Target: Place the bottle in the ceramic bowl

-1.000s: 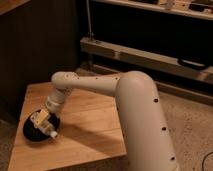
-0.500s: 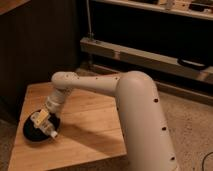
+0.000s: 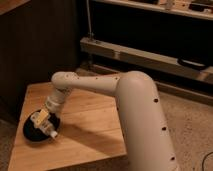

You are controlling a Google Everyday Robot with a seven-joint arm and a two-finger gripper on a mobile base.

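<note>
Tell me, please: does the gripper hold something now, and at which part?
It cannot be told. The gripper is over the ceramic bowl, with the bottle at it, but the grasp is not visible.

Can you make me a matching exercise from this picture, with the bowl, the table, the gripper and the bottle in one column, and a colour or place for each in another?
Things:
1. bowl
2. table
3. gripper
4. bottle

Descriptions:
A. light wood
B. glossy black, near the table's left front edge
C. white, cap sticking out over the bowl's right rim
D. at the arm's end, over the bowl

Pairs: 1-B, 2-A, 3-D, 4-C
</note>
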